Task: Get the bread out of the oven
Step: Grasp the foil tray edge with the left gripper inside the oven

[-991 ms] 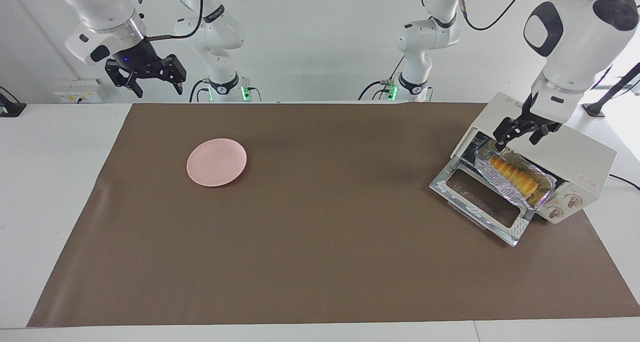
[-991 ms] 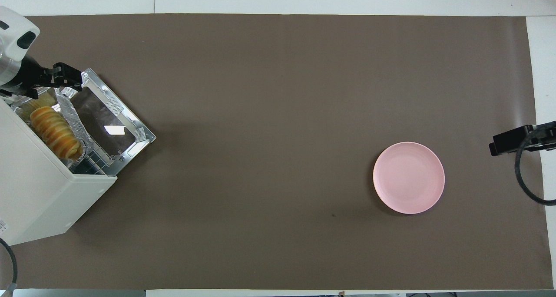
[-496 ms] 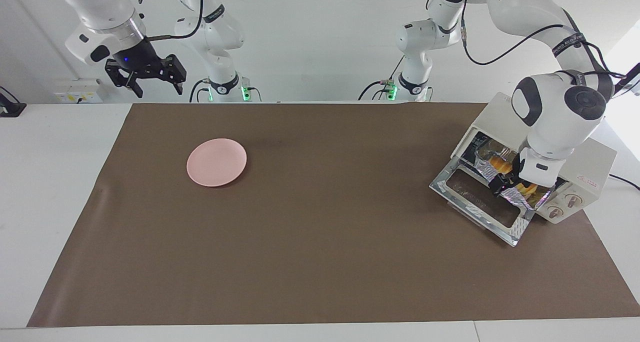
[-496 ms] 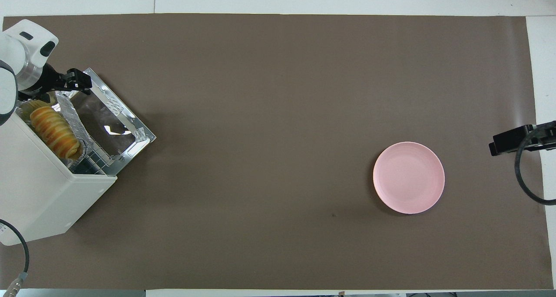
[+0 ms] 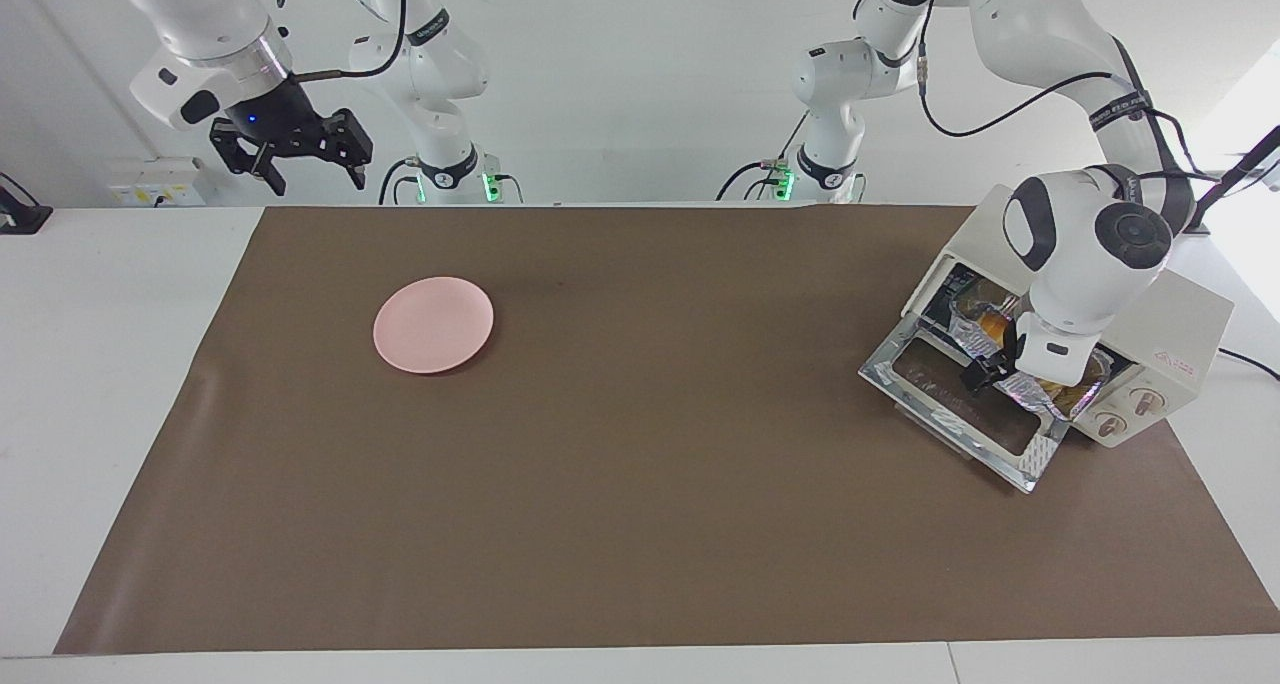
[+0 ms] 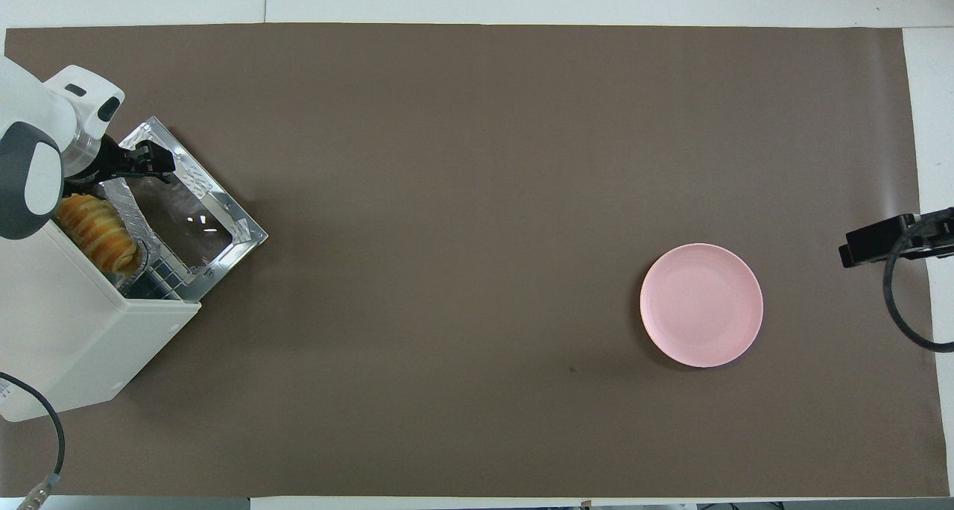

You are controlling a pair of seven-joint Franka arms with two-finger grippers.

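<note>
The cream-white oven (image 5: 1170, 314) stands at the left arm's end of the table, its glass door (image 5: 950, 404) dropped open flat. In the overhead view the golden ridged bread (image 6: 97, 230) lies in a crinkled foil tray (image 6: 123, 200) at the mouth of the oven (image 6: 67, 331). My left gripper (image 5: 985, 372) is low at the tray's front rim, over the inner edge of the door, and its hand hides most of the bread in the facing view. In the overhead view the left gripper (image 6: 149, 159) sits over the door's end farther from the robots. My right gripper (image 5: 305, 154) waits open and empty, raised above the table's edge at its own end.
A pink plate (image 5: 433, 324) lies on the brown mat toward the right arm's end, also in the overhead view (image 6: 701, 305). The open door (image 6: 201, 219) juts onto the mat. The right gripper (image 6: 868, 245) shows at the mat's edge.
The left arm has come down from above the oven's top and swung forward, so its gripper now sits low at the tray's front over the door. The right arm has not moved.
</note>
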